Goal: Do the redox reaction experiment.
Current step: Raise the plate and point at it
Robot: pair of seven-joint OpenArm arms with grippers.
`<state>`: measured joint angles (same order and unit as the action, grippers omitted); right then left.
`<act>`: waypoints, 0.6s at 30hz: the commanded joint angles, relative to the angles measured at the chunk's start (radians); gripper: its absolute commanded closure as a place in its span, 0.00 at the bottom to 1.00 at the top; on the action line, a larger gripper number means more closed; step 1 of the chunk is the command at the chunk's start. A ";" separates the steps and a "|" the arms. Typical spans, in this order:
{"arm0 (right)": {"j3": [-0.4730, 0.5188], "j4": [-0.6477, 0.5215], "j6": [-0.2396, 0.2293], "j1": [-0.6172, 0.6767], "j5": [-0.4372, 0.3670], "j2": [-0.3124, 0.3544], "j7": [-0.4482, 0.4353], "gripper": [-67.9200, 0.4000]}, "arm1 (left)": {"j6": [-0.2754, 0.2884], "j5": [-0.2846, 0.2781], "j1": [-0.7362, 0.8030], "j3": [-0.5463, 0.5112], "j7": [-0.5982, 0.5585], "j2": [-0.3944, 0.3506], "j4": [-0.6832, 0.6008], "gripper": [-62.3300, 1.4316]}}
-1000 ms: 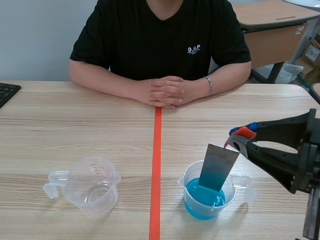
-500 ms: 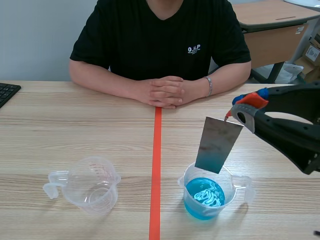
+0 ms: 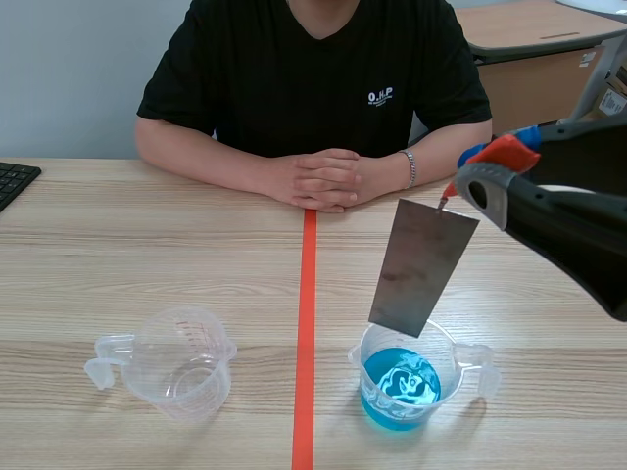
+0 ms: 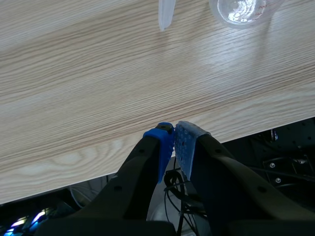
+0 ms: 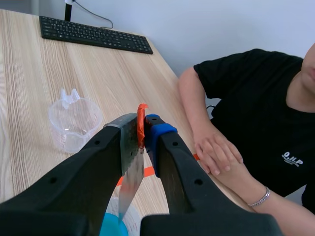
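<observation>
The metal sheet [image 3: 423, 266] is dull grey, the liquid [image 3: 402, 384] in the clear beaker [image 3: 363, 390] bright blue with white swirls.

Metal sheet [image 3: 423, 264]: thin grey metal, dull matt, smooth. Both cups clear glossy plastic: empty cup [image 3: 181, 362] & cup w/ blue liquid [image 3: 407, 387]. Table [image 3: 147, 255]: pale wood grain, smooth, slight sheen. Right gripper [image 5: 143, 123]: matt black plastic, soft dotted blue pad [image 5: 157, 131]. Person's T-shirt [image 3: 294, 69]: black matt cloth
</observation>
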<state>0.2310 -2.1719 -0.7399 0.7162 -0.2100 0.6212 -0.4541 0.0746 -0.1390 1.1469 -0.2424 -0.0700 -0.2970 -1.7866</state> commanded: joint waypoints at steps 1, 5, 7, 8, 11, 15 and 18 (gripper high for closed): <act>0.015 -0.031 -0.006 0.005 -0.023 0.008 -0.001 0.97 | -0.002 -0.006 0.000 0.005 -0.007 0.000 -0.016 0.89; 0.022 -0.048 -0.006 0.004 -0.047 0.008 0.036 0.97 | -0.002 -0.006 0.000 0.005 -0.007 0.000 -0.016 0.89; 0.023 -0.053 -0.006 0.005 -0.059 0.008 0.050 0.97 | -0.002 -0.006 0.000 0.005 -0.007 0.000 -0.016 0.89; 0.023 -0.053 -0.006 0.005 -0.061 0.008 0.050 0.97 | -0.002 -0.006 0.000 0.005 -0.007 0.000 -0.016 0.89; 0.023 -0.053 -0.006 0.005 -0.061 0.008 0.057 0.97 | -0.002 -0.006 0.000 0.005 -0.007 0.000 -0.016 0.89; 0.023 -0.053 -0.006 0.005 -0.062 0.008 0.068 0.97 | -0.002 -0.006 0.000 0.005 -0.008 -0.009 -0.016 0.89; 0.023 -0.053 -0.006 0.005 -0.065 0.007 0.068 0.97 | -0.002 -0.006 -0.001 0.005 -0.022 -0.047 -0.016 0.89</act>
<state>0.2485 -2.2108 -0.7399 0.7265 -0.2558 0.6212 -0.3683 0.0750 -0.1390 1.1473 -0.2424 -0.0727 -0.3225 -1.7866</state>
